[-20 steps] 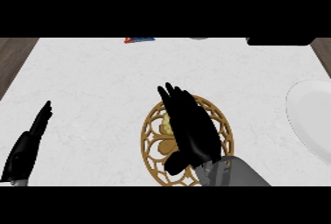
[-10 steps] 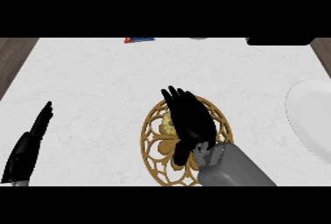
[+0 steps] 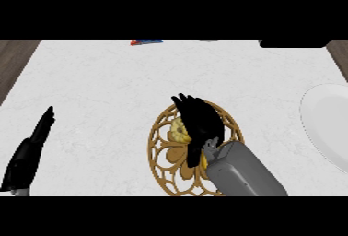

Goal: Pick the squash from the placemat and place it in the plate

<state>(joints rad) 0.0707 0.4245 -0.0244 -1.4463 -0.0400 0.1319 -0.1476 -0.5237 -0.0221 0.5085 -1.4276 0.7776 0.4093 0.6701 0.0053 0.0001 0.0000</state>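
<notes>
Squash (image 3: 181,131): yellow, bumpy-skinned, lying on the placemat's left-of-centre area; only a small part is showing, the rest being hidden beneath a black hand, so its full shape and orientation are not showing.

Placemat (image 3: 163,161): round, tan openwork with a scrolling flower-like pattern, lying flat on the white counter near the view's lower middle.

Plate (image 3: 325,124): plain white, sitting at the right edge, partly cut off, well apart from the placemat.
</notes>
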